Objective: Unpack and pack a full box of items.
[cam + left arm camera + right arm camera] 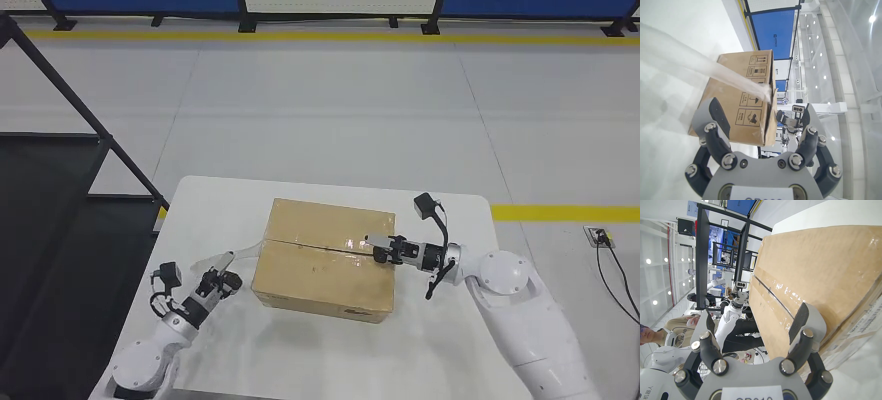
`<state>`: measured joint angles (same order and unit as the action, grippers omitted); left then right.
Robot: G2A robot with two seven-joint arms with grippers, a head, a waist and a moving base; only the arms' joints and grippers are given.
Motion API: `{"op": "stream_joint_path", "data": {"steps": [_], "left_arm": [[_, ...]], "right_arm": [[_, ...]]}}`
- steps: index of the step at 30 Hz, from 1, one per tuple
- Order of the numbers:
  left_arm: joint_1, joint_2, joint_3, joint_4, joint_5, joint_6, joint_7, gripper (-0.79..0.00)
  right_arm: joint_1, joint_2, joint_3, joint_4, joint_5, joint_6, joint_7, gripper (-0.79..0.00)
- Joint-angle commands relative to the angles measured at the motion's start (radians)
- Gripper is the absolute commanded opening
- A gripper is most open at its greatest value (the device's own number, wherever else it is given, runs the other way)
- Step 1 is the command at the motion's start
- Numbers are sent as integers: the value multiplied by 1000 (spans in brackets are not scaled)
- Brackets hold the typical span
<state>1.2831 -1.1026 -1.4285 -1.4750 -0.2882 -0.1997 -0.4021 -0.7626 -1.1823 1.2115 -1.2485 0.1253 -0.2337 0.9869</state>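
The closed box [325, 258] sits low centre in the top view. My right jaws hang open over its seam [310, 243], my left jaws open beside the peeled tape [730, 75]. I'd pinch the tape near the box and pull low along the seam.

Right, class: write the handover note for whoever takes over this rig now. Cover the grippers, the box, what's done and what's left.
Left gripper: open, empty, at the end of the box.
Right gripper: open, empty, over the box top by the seam.
Box: on the table, flaps shut; a clear tape strip stretches loose from the end by the left gripper.
Done: tape partly peeled.
Left: open the flaps, unpack, repack.
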Motion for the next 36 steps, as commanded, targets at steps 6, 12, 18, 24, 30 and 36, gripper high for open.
{"op": "stream_joint_path", "data": {"steps": [6, 12, 18, 24, 30, 36], "left_arm": [[-103, -26, 73, 137, -52, 42, 68, 0], [-210, -51, 120, 259, -125, 44, 98, 0], [-280, -70, 139, 341, -168, -22, 101, 0], [-282, -70, 109, 323, -155, -105, 110, 0], [-262, -64, 72, 251, -100, -129, 121, 0], [-233, -59, 43, 154, -39, -122, 140, 0]], "right_arm": [[0, 0, 0, 0, 0, 0, 0, 0], [0, 0, 0, 0, 0, 0, 0, 0], [0, 0, 0, 0, 0, 0, 0, 0], [0, 0, 0, 0, 0, 0, 0, 0], [0, 0, 0, 0, 0, 0, 0, 0], [0, 0, 0, 0, 0, 0, 0, 0]]}}
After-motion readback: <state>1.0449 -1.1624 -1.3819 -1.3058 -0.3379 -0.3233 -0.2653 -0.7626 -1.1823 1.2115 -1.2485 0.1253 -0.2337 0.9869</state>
